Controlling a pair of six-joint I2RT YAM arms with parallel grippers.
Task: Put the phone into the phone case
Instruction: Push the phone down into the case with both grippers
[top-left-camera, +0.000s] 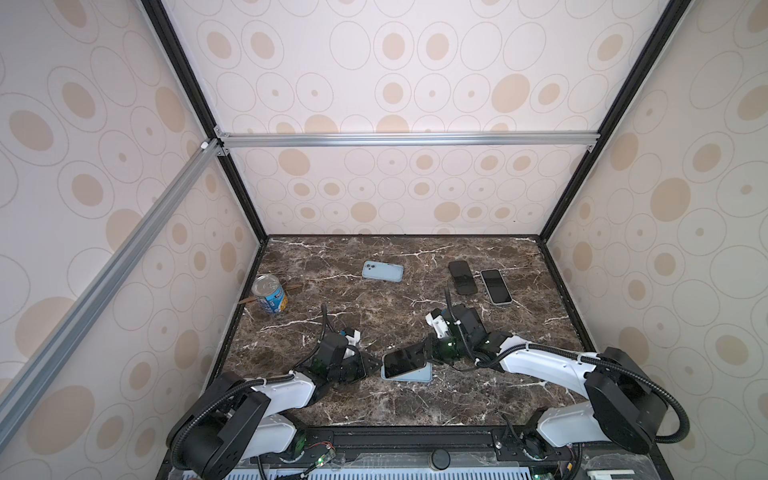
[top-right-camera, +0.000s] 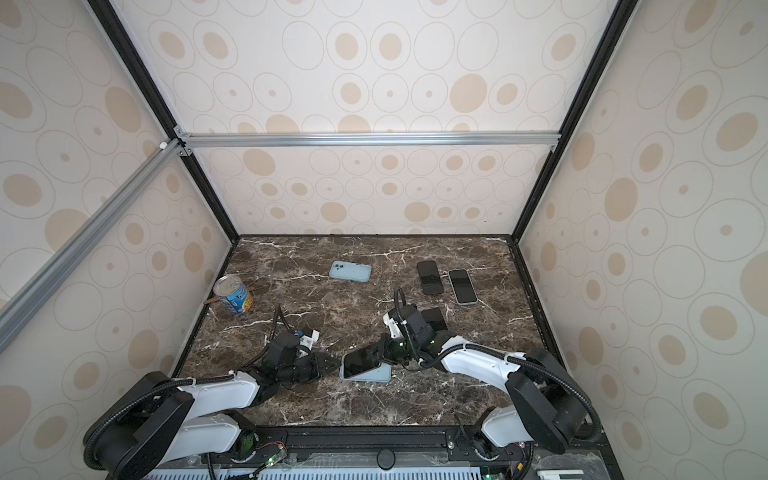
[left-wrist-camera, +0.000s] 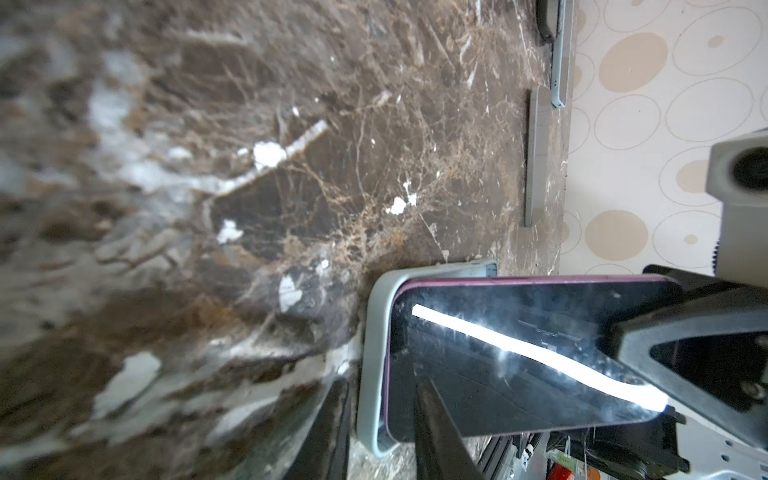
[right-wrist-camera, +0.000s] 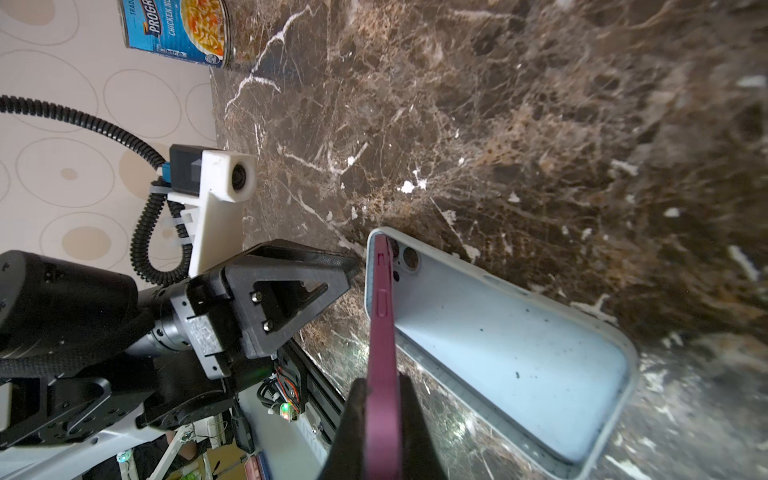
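- Phone (top-left-camera: 405, 362) is lying tilted near the front middle of the worktop (top-left-camera: 374, 324). Its left end is sitting in the left end of the phone case (top-left-camera: 415, 377), and its right end is riding higher in the right pincer (top-left-camera: 427, 353).
- Both top views are showing only the dark screen facing up and a pale blue strip of case along the near side.
- Right wrist view is giving the side-on look: the phone's plum edge (right-wrist-camera: 382, 324) is standing clamped between two dark fingers (right-wrist-camera: 415, 424), so the right pincer is closed on the phone.
- Same view, container check: the case (right-wrist-camera: 511, 349) is lying flat, open side up. Only the phone's far end is tucked in by the camera cut-outs, and the rest of the pale, dark-specked floor is showing bare.
- Left wrist view is adding the screen side: the phone's rounded end (left-wrist-camera: 519, 357) is nesting inside the case's end rim (left-wrist-camera: 370, 353).
- Left pincer (top-left-camera: 374, 368) is sitting at that same end with its jaws at a narrow gap, one finger (left-wrist-camera: 436, 428) over the screen and its partner outside the rim. Whether they are pressing on anything, cannot tell.
- Soup can (top-left-camera: 270, 295) is standing upright at the worktop's left edge, silver top closed, contents hidden. The right wrist view is showing its blue label (right-wrist-camera: 178, 29).
- Farther back, well apart from the work, are lying a blue-backed handset (top-left-camera: 382, 271), a black handset (top-left-camera: 462, 277) and a white-rimmed handset (top-left-camera: 495, 286).
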